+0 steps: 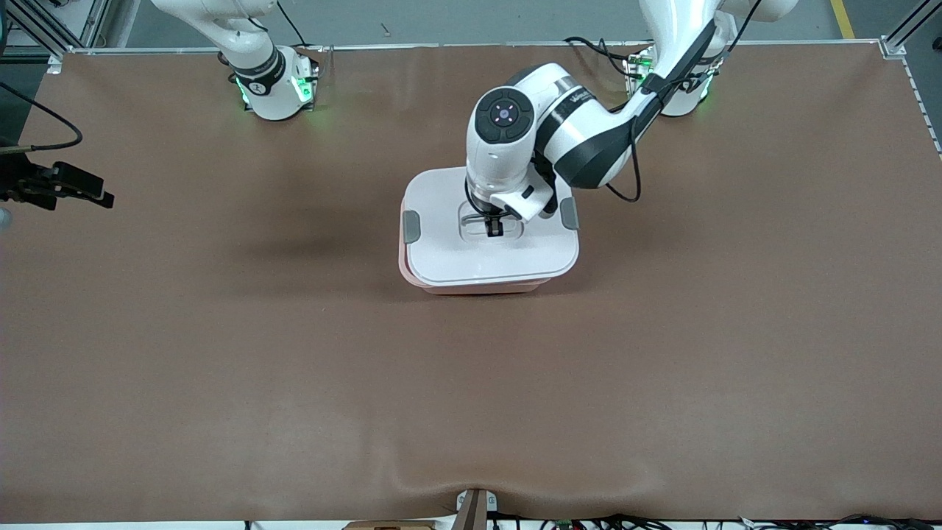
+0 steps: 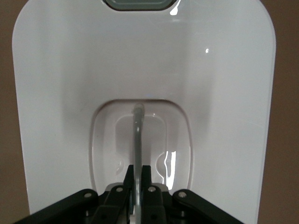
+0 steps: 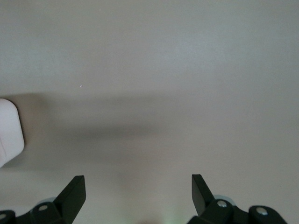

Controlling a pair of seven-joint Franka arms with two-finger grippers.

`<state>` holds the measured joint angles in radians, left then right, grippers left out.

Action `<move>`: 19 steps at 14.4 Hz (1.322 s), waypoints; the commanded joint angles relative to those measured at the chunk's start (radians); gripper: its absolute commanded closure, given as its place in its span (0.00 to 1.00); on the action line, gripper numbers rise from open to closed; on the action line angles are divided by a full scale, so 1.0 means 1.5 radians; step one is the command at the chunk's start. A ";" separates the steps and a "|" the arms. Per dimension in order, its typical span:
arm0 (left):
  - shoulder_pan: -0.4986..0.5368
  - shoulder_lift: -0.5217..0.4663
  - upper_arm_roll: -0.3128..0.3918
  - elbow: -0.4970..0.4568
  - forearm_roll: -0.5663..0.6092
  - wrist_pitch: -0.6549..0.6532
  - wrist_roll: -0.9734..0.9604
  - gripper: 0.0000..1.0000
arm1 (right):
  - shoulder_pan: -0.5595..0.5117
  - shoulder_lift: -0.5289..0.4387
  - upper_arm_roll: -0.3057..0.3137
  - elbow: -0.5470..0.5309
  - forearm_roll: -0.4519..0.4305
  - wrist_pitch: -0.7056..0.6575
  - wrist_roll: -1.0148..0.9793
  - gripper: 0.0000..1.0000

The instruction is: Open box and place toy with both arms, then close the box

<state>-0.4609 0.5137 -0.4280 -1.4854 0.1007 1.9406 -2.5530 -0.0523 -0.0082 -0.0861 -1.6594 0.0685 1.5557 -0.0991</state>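
The white box (image 1: 489, 254) hangs from my left gripper above the table with its lid (image 1: 449, 258) on the pinkish base. My left gripper (image 1: 494, 228) is down in the lid's recessed top and shut on the thin grey handle (image 2: 137, 135). The left wrist view shows my left gripper (image 2: 138, 170) with both fingers clamped against the handle, and the lid (image 2: 70, 93) fills that view. My right gripper (image 3: 138, 184) is open and empty over a plain grey surface. It shows at the left edge of the front view. The toy is out of view.
Grey latches (image 1: 411, 227) (image 1: 569, 213) sit on the lid's two sides. My black right gripper with a cable (image 1: 59, 185) juts in over the table edge at the right arm's end. A white rounded object (image 3: 9, 130) shows at the edge of the right wrist view.
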 commanded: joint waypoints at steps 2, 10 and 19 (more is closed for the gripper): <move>-0.021 0.024 0.004 0.026 0.027 0.014 -0.032 1.00 | 0.014 -0.039 0.019 -0.016 0.012 -0.012 0.058 0.00; -0.034 0.033 0.003 0.019 0.069 0.039 -0.077 1.00 | 0.033 -0.069 0.026 -0.019 -0.010 -0.051 0.056 0.00; -0.034 0.036 0.002 -0.018 0.069 0.049 -0.077 1.00 | 0.046 -0.062 0.022 -0.019 -0.031 -0.020 0.035 0.00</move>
<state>-0.5042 0.5715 -0.4268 -1.5004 0.1795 2.0029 -2.6513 0.0212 -0.0825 -0.0480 -1.6624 -0.0030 1.5040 -0.0667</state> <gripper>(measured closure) 0.930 0.000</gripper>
